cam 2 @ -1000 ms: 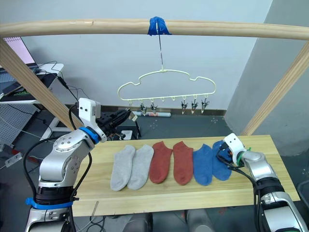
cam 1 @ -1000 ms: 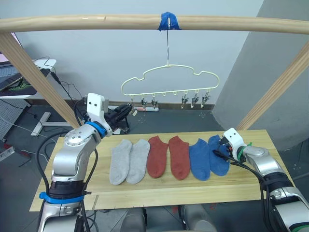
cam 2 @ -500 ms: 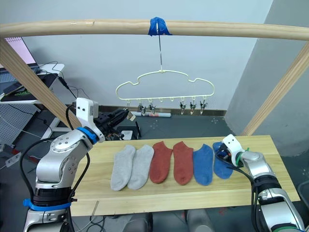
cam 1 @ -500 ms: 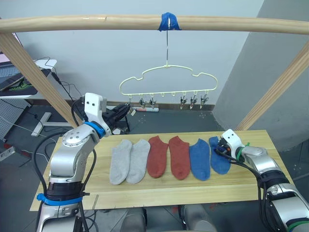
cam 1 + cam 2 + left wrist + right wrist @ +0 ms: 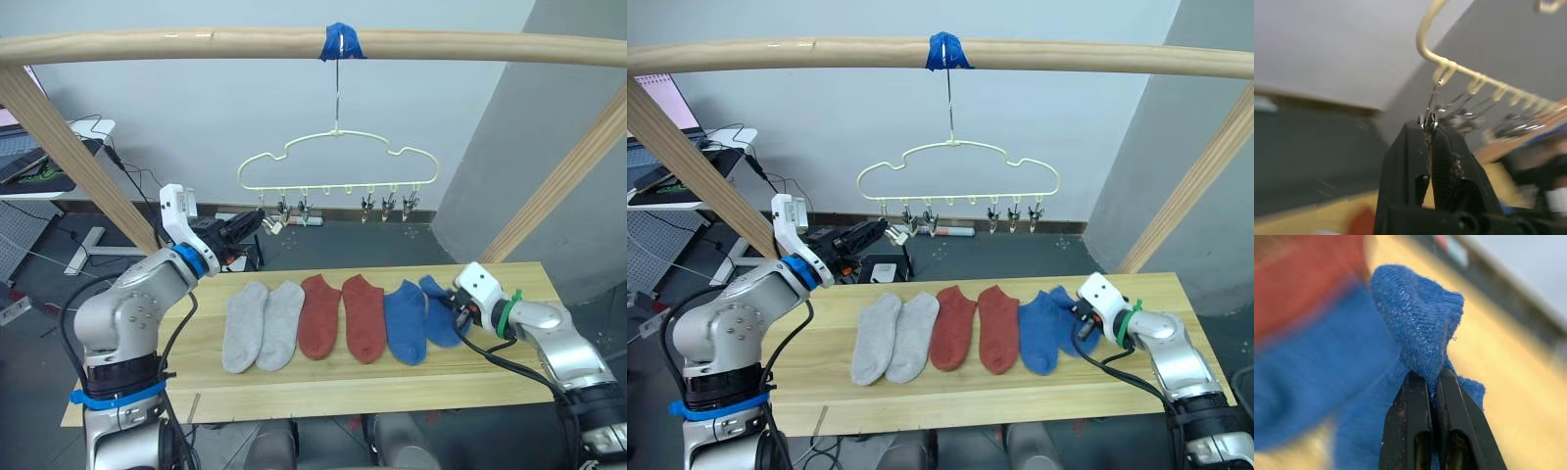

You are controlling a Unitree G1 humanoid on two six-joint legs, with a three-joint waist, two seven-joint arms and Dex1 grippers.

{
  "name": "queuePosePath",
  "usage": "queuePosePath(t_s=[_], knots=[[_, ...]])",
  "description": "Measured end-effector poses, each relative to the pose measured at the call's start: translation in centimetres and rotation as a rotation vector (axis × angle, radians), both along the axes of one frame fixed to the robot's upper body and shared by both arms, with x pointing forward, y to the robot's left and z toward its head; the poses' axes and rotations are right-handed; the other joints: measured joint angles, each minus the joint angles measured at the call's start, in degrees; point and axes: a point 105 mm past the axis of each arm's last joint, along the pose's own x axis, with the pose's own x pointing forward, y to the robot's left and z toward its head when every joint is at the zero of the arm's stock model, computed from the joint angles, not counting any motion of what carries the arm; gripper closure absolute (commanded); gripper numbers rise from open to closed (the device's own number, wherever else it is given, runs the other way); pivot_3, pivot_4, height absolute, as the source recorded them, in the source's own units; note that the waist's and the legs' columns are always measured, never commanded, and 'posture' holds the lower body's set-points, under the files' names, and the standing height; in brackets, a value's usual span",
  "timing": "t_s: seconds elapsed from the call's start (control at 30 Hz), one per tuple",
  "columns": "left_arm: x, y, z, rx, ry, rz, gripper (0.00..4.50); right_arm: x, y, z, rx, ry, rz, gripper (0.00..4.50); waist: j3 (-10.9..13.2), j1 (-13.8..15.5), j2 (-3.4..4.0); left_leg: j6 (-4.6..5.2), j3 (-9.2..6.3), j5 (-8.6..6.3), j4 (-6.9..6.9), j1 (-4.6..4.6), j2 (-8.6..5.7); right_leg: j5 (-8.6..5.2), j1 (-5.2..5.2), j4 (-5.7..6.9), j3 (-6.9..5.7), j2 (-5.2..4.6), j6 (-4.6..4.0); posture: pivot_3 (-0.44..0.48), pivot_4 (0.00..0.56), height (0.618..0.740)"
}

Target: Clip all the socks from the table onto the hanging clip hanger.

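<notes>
Six socks lie in a row across the middle of the table (image 5: 294, 377): two grey (image 5: 261, 325) toward the left edge, two red (image 5: 343, 317) in the centre, two blue toward the right edge. All six are off the hanger (image 5: 338, 172), so we judge the task barely started.

Our right gripper (image 5: 1431, 382) has its fingers pinched tight on a fold at the cuff of the outer blue sock (image 5: 438, 310); that end is bunched and lifted, the rest lies on the wood. The inner blue sock (image 5: 405, 323) touches it along one side.

The hanger hangs by its long hook from the taped spot on the beam (image 5: 294, 45), above and behind the far edge of the table, every clip bare. Our left gripper (image 5: 1428, 128) is up at the leftmost clip (image 5: 1428, 117), fingers closed on it with a small gap.

Risks as we see them:
- Thin pinch of fabric, so the sock could slip out on the lift.
- The neighbouring blue sock may drag along, since they touch.
- The hanger swings freely on its hook; any pull from the left gripper tilts it and shifts the clips off target.
- If the squeeze does not hold the clip mouth open, the cuff won't seat.
</notes>
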Motion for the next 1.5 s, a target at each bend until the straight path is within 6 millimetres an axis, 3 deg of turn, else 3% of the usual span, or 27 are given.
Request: queuePosePath(t_s=[0.13,0.3,0.4,0.53,0.8,1.5], knots=[[-0.8,0.0,0.4,-0.154,0.113,-0.071,4.43,-1.5,4.1,2.9,0.063,-0.059,0.09,4.46,0.1,0.5,-0.24,-0.01,-0.09,0.0,0.0,-0.06,0.0,0.0,0.0,-0.05,-0.05,0.01,-0.01,-0.055,0.199,0.74],[-0.6,-0.1,0.7,-0.246,0.187,-0.074,4.43,-2.3,12.7,3.9,0.197,-0.112,0.242,4.46,0.2,0.8,-0.3,-0.04,-0.07,0.01,0.0,-0.09,0.0,0.01,-0.05,-0.07,-0.05,-0.02,-0.02,-0.061,0.196,0.74],[-0.6,-0.5,0.8,-0.243,0.199,-0.081,4.43,-1.9,15.0,3.9,0.179,-0.152,0.285,4.46,0.2,1.5,-0.31,-0.09,-0.07,0.02,0.0,-0.14,-0.02,0.01,-0.05,-0.15,-0.06,-0.06,-0.02,-0.06,0.191,0.74],[-0.8,-0.6,1.0,-0.215,0.2,-0.085,4.43,-1.0,15.8,3.4,0.171,-0.161,0.265,4.46,0.2,1.9,-0.31,-0.11,-0.06,0.01,-0.01,-0.22,-0.04,0.01,-0.1,-0.2,-0.06,-0.08,-0.04,-0.051,0.189,0.74],[-1.3,-0.8,0.4,-0.202,0.208,-0.084,4.43,-0.2,17.2,4.7,0.207,-0.197,0.275,4.46,0.2,1.7,-0.31,-0.11,-0.08,0.01,-0.04,-0.2,0.0,0.01,-0.16,-0.12,-0.07,-0.05,-0.05,-0.036,0.189,0.74],[-1.5,-0.9,0.6,-0.168,0.183,-0.069,4.43,0.1,19.1,5.8,0.216,-0.227,0.324,4.46,0.2,1.8,-0.3,-0.11,-0.06,0.01,-0.04,-0.23,-0.01,0.0,-0.16,-0.18,-0.06,-0.06,-0.06,-0.031,0.197,0.74]])
